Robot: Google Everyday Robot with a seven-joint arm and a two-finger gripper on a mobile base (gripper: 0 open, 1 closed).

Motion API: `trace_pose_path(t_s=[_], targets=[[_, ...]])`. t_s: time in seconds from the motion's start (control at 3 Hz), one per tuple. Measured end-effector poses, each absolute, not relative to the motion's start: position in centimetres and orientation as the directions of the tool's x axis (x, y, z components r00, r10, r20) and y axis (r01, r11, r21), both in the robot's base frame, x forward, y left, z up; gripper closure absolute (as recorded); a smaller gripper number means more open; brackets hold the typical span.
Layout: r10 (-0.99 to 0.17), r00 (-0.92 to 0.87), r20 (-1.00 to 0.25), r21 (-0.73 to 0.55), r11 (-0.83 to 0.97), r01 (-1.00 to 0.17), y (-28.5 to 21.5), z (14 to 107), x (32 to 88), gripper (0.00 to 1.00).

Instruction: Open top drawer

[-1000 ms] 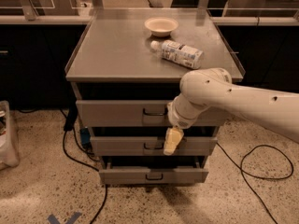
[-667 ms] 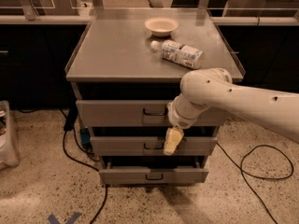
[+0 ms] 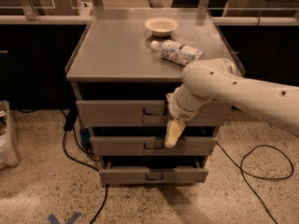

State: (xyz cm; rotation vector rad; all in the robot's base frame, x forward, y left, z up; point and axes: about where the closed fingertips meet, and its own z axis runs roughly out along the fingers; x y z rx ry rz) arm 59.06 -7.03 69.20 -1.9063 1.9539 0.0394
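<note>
The floor (image 3: pixel 37 185) is pale speckled terrazzo under dim, warm light. A grey metal cabinet (image 3: pixel 117 50) stands in the middle, and the gripper (image 3: pixel 172 134) hangs just in front of its near face. Behind it a long counter (image 3: pixel 42 18) runs left to right across the far side, with dark panels (image 3: pixel 32 64) below and metal posts (image 3: pixel 25 1) rising from its top. A black cable (image 3: pixel 70 148) trails down the cabinet's left side and across the floor. Another cable (image 3: pixel 261 171) loops on the right. A blue tape mark (image 3: pixel 60 217) sits at the near left. A pale bin (image 3: pixel 7 139) stands at the left edge.
</note>
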Motion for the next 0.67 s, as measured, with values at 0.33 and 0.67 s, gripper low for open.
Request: trace_pose_path(t_s=[0.33, 0.67], targets=[[-0.961, 0.061, -0.271, -0.293, 0.022, -0.956, -6.0, 68.7, 59.9, 0.00], [-0.967, 0.074, -0.246, -0.256, -0.009, -0.967, -4.9, 66.4, 60.7, 0.00]])
